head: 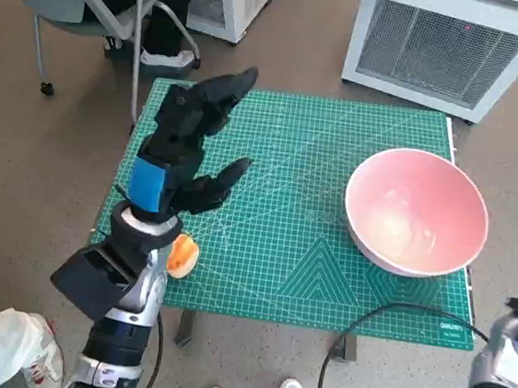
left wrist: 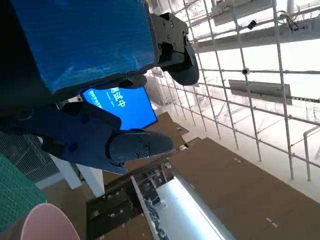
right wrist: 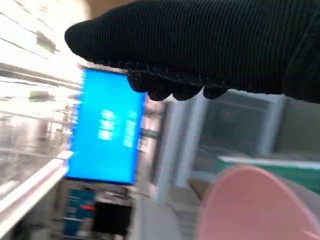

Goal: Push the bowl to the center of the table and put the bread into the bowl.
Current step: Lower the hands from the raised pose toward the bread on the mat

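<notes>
Clearly the wide, shallow pink bowl (head: pixel 417 211) sits on the green gridded cutting mat (head: pixel 285 206) that covers the tabletop, toward the mat's right edge and off its middle, so it has not yet been pushed to the center. It looks like smooth, rigid plastic or ceramic, empty and probably light, so it should slide easily on the mat; a push low on its outer wall, on the side away from the mat's center, seems safer than one at the rim, which might tip it. The bread, a small rounded orange-and-pale piece (head: pixel 182 256), lies at the mat's near-left edge, well apart from the bowl and partly hidden by the left forearm. It is likely soft and light, easily squashed, so a gentle hold across its sides would suit it. The black left hand with blue tape over its back (head: pixel 188 149) is raised over the mat's left part, its fingers (left wrist: pixel 135 145) spread apart and holding nothing. The right hand in the black knitted glove (right wrist: pixel 200 45) shows only in its wrist view, near the bowl's rim (right wrist: pixel 250 200); its fingers hardly show, so I cannot tell whether they are spread or curled, though nothing is seen in them.
</notes>
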`<state>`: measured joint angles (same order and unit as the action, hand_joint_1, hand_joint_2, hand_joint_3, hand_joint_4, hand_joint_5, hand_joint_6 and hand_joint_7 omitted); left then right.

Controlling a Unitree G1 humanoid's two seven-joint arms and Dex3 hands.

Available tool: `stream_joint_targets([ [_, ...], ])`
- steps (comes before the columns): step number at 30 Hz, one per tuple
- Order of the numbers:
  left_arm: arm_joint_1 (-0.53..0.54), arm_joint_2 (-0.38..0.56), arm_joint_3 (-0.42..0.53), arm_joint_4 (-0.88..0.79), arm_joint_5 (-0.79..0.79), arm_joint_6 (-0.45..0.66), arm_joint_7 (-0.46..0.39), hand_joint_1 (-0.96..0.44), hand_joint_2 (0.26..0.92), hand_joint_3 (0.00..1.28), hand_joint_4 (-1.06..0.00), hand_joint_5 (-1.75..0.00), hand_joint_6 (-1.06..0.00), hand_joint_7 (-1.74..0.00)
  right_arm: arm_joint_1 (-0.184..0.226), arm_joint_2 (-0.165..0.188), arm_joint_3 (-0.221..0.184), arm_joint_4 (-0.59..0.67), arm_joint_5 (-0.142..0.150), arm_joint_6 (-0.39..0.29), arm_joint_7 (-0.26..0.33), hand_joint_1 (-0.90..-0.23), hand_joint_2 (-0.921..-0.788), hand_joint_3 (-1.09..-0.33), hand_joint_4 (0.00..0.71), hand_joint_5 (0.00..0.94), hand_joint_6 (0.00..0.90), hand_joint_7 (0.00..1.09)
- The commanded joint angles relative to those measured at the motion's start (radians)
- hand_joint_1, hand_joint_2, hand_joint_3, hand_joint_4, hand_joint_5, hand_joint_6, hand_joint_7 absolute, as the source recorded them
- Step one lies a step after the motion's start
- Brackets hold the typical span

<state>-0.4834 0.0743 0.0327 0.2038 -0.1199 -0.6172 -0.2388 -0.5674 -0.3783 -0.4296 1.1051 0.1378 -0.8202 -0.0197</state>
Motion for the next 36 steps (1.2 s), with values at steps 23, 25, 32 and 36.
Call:
stream_joint_targets([
  [23, 0.054, 0.024, 0.032, -0.020, 0.023, -0.024, 0.034, -0.37, 0.921, 0.34, -0.44, -0.02, -0.20, -0.60, -0.190, 0.146, 0.089, 0.175, -0.009, 0.249, 0.029, -0.464, -0.921, -0.855, 0.236, 0.023, 0.077, 0.42],
  [25, 0.062, 0.028, 0.035, -0.029, 0.024, -0.021, 0.038, -0.38, 0.921, 0.34, -0.44, -0.02, -0.21, -0.58, -0.205, 0.154, 0.097, 0.178, -0.010, 0.255, 0.033, -0.464, -0.921, -0.855, 0.240, 0.023, 0.082, 0.42],
  [32, 0.088, 0.042, 0.049, -0.048, 0.039, -0.023, 0.055, -0.42, 0.921, 0.33, -0.44, -0.01, -0.25, -0.51, -0.246, 0.180, 0.118, 0.183, -0.027, 0.268, 0.040, -0.438, -0.921, -0.869, 0.238, 0.015, 0.070, 0.40],
  [36, 0.101, 0.048, 0.057, -0.057, 0.048, -0.023, 0.065, -0.42, 0.921, 0.33, -0.44, -0.01, -0.27, -0.46, -0.271, 0.196, 0.129, 0.185, -0.036, 0.273, 0.039, -0.439, -0.921, -0.875, 0.236, 0.012, 0.063, 0.40],
])
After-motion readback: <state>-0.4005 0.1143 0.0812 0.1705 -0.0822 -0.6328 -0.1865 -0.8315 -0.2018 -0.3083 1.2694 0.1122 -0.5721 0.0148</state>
